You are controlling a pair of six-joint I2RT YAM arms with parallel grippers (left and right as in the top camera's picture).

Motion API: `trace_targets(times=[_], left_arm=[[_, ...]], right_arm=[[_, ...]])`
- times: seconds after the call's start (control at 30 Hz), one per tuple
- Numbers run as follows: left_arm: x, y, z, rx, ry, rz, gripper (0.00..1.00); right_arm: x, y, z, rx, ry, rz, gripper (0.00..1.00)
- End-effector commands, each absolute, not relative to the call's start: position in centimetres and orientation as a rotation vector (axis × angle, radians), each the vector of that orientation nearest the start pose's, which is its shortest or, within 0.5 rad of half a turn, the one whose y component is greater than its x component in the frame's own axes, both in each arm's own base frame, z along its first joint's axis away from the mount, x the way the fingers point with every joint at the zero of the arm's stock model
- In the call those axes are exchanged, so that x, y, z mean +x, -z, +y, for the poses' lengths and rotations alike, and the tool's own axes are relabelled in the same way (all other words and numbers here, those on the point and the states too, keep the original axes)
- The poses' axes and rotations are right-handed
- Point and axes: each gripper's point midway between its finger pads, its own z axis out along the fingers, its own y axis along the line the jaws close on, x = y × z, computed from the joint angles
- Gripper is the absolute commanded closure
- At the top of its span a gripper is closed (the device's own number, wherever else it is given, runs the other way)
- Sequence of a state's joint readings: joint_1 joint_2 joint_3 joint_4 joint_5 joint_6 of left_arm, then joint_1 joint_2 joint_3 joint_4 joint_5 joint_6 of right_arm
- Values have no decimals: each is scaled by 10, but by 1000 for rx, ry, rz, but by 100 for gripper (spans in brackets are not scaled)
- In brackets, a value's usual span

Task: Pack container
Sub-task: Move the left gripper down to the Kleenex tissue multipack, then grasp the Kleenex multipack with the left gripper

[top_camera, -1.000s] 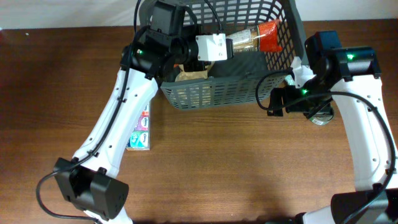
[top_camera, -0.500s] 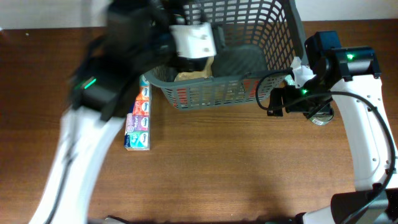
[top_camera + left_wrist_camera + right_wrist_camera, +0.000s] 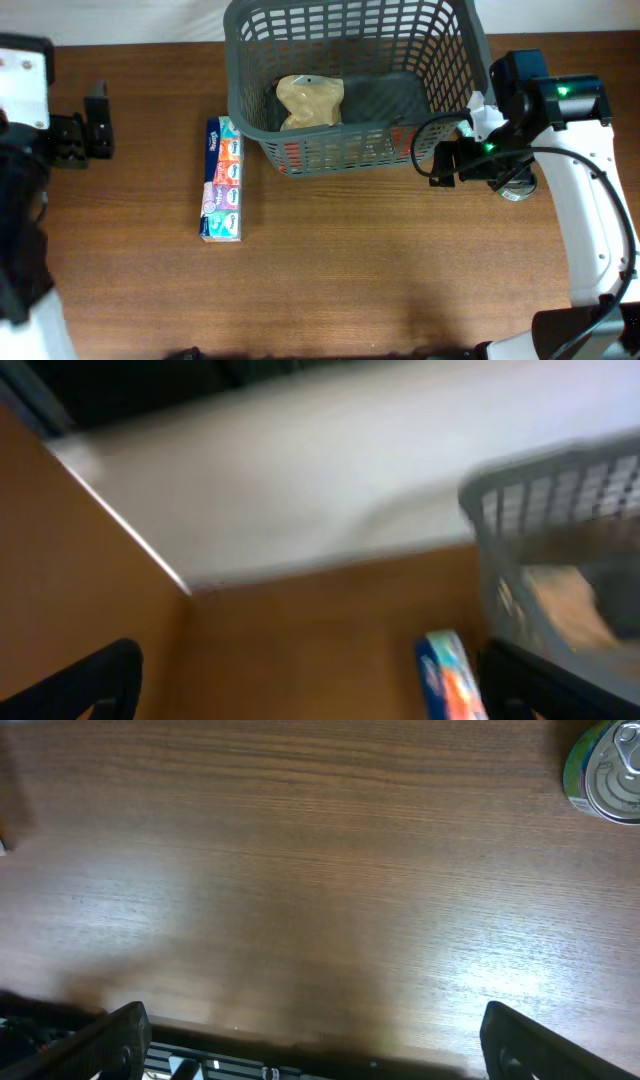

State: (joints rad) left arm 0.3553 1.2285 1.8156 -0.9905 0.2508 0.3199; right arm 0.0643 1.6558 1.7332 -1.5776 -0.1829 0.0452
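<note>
- Overhead view: the container [image 3: 345, 150], a dark grey slotted basket, sits at the far middle of the wooden table [image 3: 350, 280]. A tan paper pouch [image 3: 310, 100] lies inside on its left half. Something red shows through the slots of the near wall, too hidden to name.
- Overhead view: a colourful tissue pack [image 3: 222, 180] lies flat on the table just left of the container, unpacked. It looks like a likely next item to go in.
- Overhead view: the left gripper [image 3: 98, 125] is at the far left edge, well apart from the container, fingers spread and holding nothing. Swinging fast through there, it leaves the basket mouth unobstructed.
- Overhead view: the right gripper [image 3: 447, 162] hangs just beside the container's near right corner, spread wide and empty. A tin can [image 3: 520, 190] peeks out from under that arm, near its wrist, probably another item waiting to be packed.
- Left wrist view: heavily blurred. The two dark fingertips sit at the lower corners with table and the tissue pack's corner between them. The container's rim [image 3: 560, 480] is at the right, with the tissue pack [image 3: 450, 670] beside it.
- Right wrist view: sharp. The fingers sit far apart over bare wood and grasp nothing. The tin can [image 3: 605, 770] stands upright at the far right, outside the jaws, so the arm would need to shift right to take it.
</note>
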Motion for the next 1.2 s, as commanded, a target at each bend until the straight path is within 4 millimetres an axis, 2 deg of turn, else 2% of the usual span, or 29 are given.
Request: trace_targets(times=[0.0, 0.1, 0.17, 0.3, 0.4, 0.5, 0.63, 0.77, 0.87, 1.03, 1.07, 1.17], left_arm=[[332, -375, 77, 40, 87, 2118, 1], [338, -306, 84, -10, 109, 2238, 1], [340, -264, 81, -11, 120, 2298, 1], [343, -196, 57, 89, 172, 2356, 1], [344, -163, 30, 180, 211, 2359, 1], [345, -144, 2, 323, 214, 2342, 1], [347, -119, -6, 385, 72, 2376, 1], [350, -102, -20, 437, 88, 2406, 1], [352, -87, -23, 449, 102, 2439, 1], [357, -61, -17, 435, 75, 2499, 1], [360, -48, -17, 435, 79, 2519, 1], [363, -37, -17, 416, 89, 2538, 1]], right_arm=[[297, -211, 52, -47, -300, 3073, 1], [297, -211, 52, -47, -300, 3074, 1], [297, -211, 52, -47, -300, 3073, 1], [297, -211, 52, -47, -300, 3073, 1], [297, -211, 52, -47, -300, 3073, 1], [297, -211, 52, -47, -300, 3073, 1], [297, -211, 52, -47, -300, 3073, 1], [297, -211, 52, -47, -300, 3073, 1], [297, -211, 52, -47, -300, 3073, 1], [297, -211, 52, -47, -300, 3073, 1], [297, -211, 52, -47, -300, 3073, 0], [297, -211, 52, -47, -300, 3074, 1]])
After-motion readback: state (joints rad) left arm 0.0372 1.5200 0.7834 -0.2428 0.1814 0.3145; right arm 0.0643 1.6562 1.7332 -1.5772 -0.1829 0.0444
